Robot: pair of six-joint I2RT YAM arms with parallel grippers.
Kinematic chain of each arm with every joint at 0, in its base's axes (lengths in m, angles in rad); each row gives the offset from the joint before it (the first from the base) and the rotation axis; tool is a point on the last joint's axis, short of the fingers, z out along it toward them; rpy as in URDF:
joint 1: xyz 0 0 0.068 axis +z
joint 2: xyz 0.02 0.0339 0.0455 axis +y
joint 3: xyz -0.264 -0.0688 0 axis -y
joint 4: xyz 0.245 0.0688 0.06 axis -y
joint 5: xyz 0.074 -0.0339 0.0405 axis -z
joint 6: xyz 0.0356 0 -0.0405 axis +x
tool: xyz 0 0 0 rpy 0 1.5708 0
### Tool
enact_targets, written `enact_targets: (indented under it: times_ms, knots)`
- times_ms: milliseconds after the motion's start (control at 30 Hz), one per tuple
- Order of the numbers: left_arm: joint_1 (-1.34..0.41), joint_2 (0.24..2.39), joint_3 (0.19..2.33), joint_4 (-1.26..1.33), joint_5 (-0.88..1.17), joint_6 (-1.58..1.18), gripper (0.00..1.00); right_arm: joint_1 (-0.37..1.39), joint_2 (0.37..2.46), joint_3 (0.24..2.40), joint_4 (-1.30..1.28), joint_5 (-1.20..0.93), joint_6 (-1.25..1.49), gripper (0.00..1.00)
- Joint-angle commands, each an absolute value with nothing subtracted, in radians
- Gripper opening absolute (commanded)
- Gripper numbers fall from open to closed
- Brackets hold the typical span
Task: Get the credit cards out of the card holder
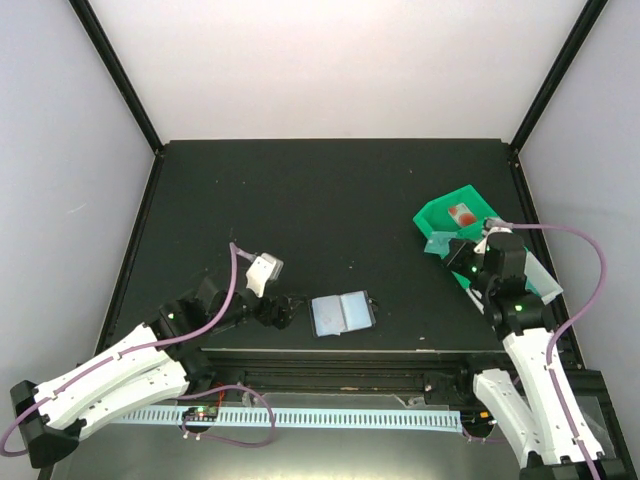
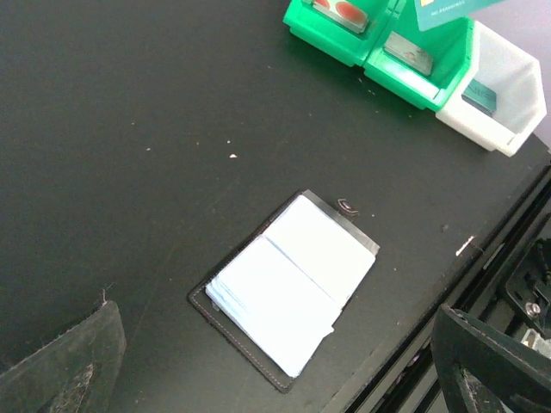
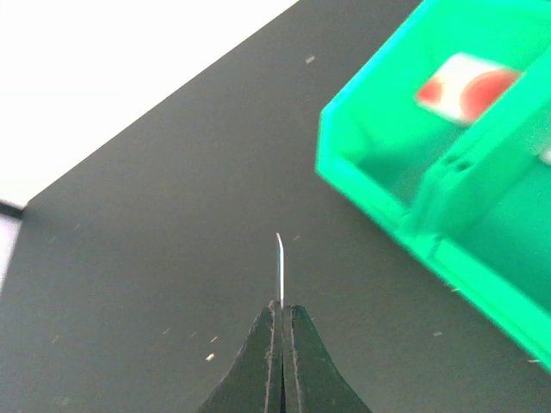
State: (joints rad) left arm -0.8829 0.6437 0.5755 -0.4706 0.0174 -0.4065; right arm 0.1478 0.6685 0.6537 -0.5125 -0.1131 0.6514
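The right gripper (image 3: 281, 317) pinches a thin, probably stiff, slippery card (image 3: 280, 262) by its edge, while the left gripper (image 1: 283, 311) gapes beside the wallet (image 2: 284, 292).

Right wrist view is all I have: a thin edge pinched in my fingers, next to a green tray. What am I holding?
Observer: A teal credit card, gripped edge-on in the shut right gripper.
Operator: Where is the card holder?
Observer: The card holder lies open on the table near its front edge, pale sleeves facing up.
Operator: And the left arm?
Observer: The left gripper is open, just left of the card holder and not touching it.
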Motion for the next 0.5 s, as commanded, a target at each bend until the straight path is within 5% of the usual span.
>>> enact_targets:
  times_ms: [0,467]
  knots:
    - [-0.877,0.660,0.603,-0.463,0.064,-0.368,0.99,0.064,0.666,0.678,-0.569,0.037,0.606,0.01]
    - [-0.867,0.686,0.590,-0.427,0.166,-0.362,0.99,-0.349,0.731,0.796,-0.740,0.006,0.497,0.01]
